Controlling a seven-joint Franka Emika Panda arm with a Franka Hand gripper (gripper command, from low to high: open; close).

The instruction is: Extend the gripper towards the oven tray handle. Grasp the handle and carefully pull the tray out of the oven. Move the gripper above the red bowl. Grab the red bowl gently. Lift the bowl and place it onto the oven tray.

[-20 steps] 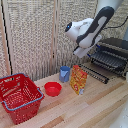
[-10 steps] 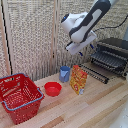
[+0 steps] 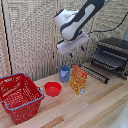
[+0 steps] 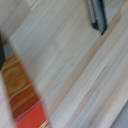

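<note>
In the exterior view my gripper (image 3: 75, 52) hangs in the air on the white arm, above the blue cup and the orange box, with its fingers apart and empty. The red bowl (image 3: 52, 89) sits on the wooden table below it, toward the exterior view's left. The oven (image 3: 113, 54) stands at the exterior view's right with its door down. The tray (image 3: 95, 72) sticks out of it over the table. The wrist view is blurred and shows a dark bar (image 4: 97, 15) that could be the tray's edge. The bowl is not in the wrist view.
A blue cup (image 3: 65, 74) and an orange box (image 3: 78, 80) stand between the bowl and the tray; the box also shows in the wrist view (image 4: 20, 95). A big red mesh basket (image 3: 19, 97) sits at the exterior view's left. A slatted wall runs behind.
The gripper has moved away from the oven toward the exterior view's left, to above the cup and box. The tray, bowl and other things have stayed put.
</note>
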